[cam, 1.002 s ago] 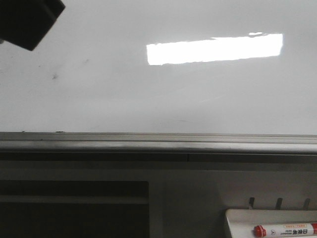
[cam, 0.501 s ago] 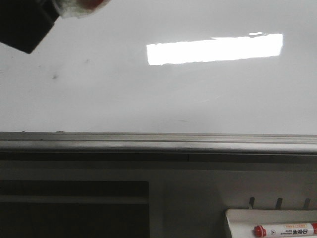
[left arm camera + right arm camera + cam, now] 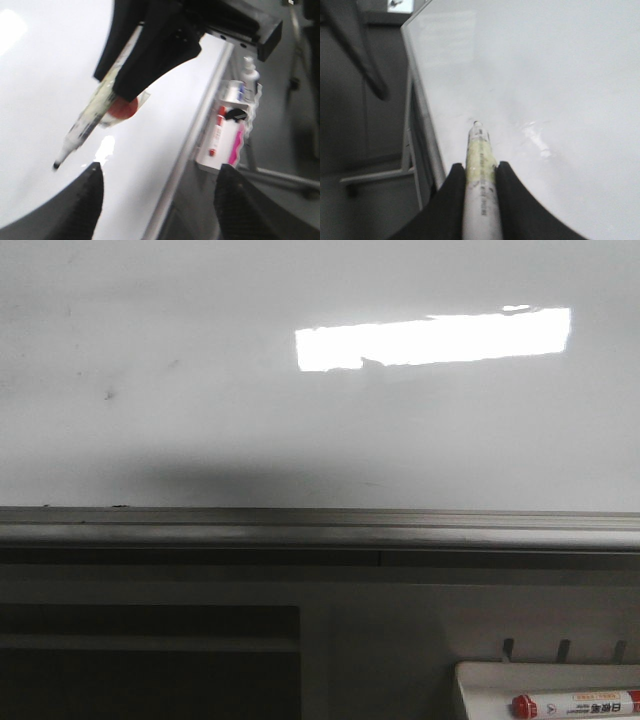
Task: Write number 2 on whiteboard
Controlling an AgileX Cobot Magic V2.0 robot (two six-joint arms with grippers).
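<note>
A marker [image 3: 480,170] is clamped between the right gripper [image 3: 479,175] jaws, tip aimed at the whiteboard [image 3: 320,420] near its bottom rail [image 3: 320,525], ready for drawing. No number 2 is seen yet. The left gripper's state cannot be told.

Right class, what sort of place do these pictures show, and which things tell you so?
Probably a classroom or lab writing station: a large glossy whiteboard with a grey bottom rail, a white tray holding a red-capped marker.
</note>
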